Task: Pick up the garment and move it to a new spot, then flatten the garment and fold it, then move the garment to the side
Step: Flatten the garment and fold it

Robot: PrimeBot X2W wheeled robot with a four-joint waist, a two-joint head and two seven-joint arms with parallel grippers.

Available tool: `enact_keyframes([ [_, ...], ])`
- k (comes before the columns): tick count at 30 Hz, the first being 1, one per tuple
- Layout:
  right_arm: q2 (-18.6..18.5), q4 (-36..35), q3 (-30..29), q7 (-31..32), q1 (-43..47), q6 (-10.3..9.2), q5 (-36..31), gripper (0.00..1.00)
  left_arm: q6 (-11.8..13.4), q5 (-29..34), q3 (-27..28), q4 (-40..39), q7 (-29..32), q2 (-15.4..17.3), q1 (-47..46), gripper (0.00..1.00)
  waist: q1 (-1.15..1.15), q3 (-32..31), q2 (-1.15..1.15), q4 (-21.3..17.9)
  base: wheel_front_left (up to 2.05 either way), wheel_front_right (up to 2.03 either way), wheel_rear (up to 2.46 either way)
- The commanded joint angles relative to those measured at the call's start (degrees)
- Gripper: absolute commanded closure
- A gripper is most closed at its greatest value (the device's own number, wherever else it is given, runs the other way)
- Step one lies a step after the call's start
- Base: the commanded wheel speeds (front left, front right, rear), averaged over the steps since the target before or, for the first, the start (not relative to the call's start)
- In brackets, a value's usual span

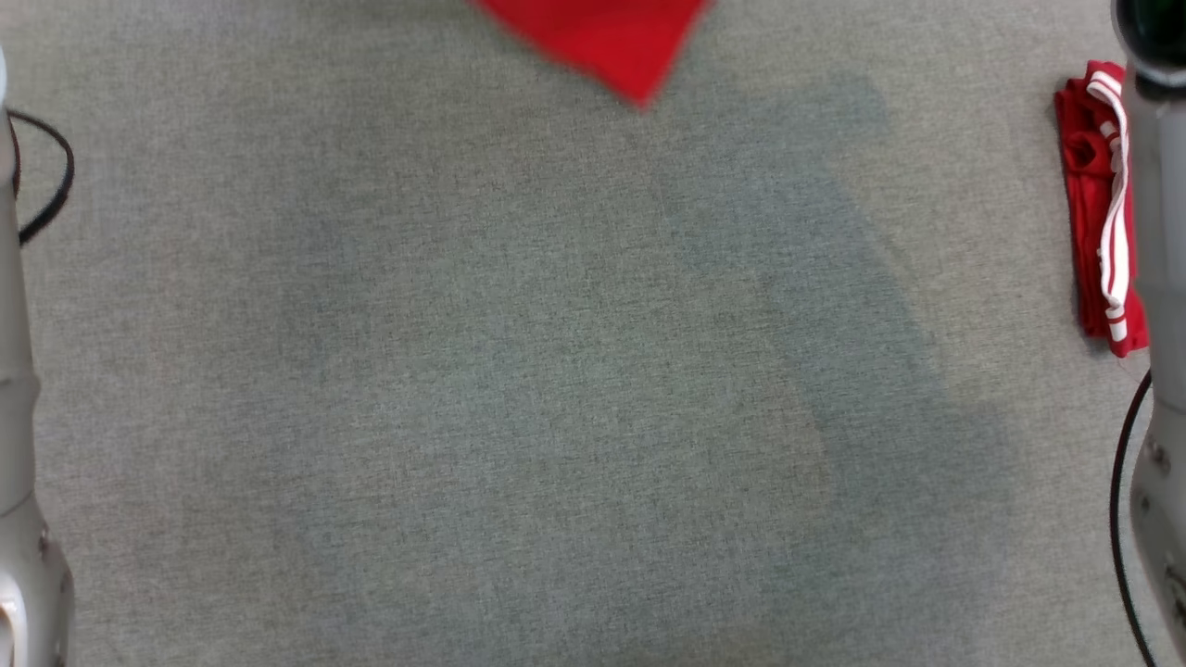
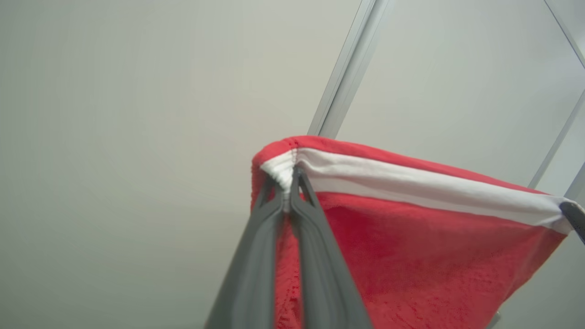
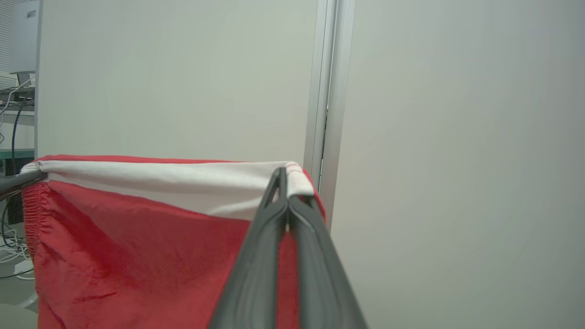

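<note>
My left pincer [image 2: 287, 192] is clamped on one end of the white waistband [image 2: 411, 183] of the red garment [image 3: 137, 256]. My right pincer [image 3: 284, 183] is clamped on the other end, so the cloth hangs in the air between them with the band nearly taut along the top. I judge the step in hand to be carrying it to a new spot and laying it flat. To do that well, I should hold both ends level and at this spread, then lower until the hanging hem meets the grey table [image 1: 463, 371]. Then I draw the band across so the cloth unrolls without creases. In my head view one blurred red corner hangs at the top edge. Off to my right lies a folded red piece [image 1: 1084, 185] with white stripes, and I should land well apart from it.
</note>
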Motion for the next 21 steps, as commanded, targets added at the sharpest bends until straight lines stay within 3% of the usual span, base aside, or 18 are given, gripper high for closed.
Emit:
enact_keyframes([
  [1, -0.4, 1.0, 0.6, -1.9, -1.5, 0.02, 0.0, 1.0, -0.4, 0.4, 0.3, 0.9, -1.1, -0.2, -1.1, 1.0, -0.02, 0.4, 0.0, 0.2, 0.0, 0.0, 0.0],
  [5, -2.3, 6.0, 4.2, -6.9, -4.3, 0.02, 0.9, 1.0, -2.5, 1.8, -0.4, 5.2, -6.8, -1.2, -2.9, 1.0, -0.02, 1.1, 0.0, 0.1, 0.0, 0.0, 0.0],
  [9, -4.2, 9.4, 8.8, -7.6, -2.0, 0.02, 3.2, 1.0, -4.3, 1.7, -2.6, 8.6, -10.8, -1.7, 0.9, 1.0, -0.02, 1.6, 0.0, 0.1, 0.0, 0.0, 0.0],
  [14, -7.3, 11.7, 17.0, -3.0, 6.4, 0.02, 10.6, 1.0, -5.1, 0.9, -8.1, 13.0, -14.4, -1.9, 10.2, 1.0, -0.02, -0.4, 0.0, 0.4, 0.0, 0.0, 0.0],
  [17, -10.7, 9.5, 21.1, 1.0, 13.4, 0.02, 16.7, 1.0, -5.3, -1.2, -13.7, 14.3, -13.5, -1.6, 17.0, 1.0, -0.02, -2.5, 0.0, 0.7, 0.0, 0.0, 0.0],
  [21, -16.4, 3.6, 25.5, 6.0, 22.6, 0.03, 22.7, 1.0, -5.2, -3.9, -20.2, 13.4, -12.5, 1.3, 25.4, 1.0, -0.02, -5.8, 0.0, 1.0, 0.0, 0.0, 0.0],
])
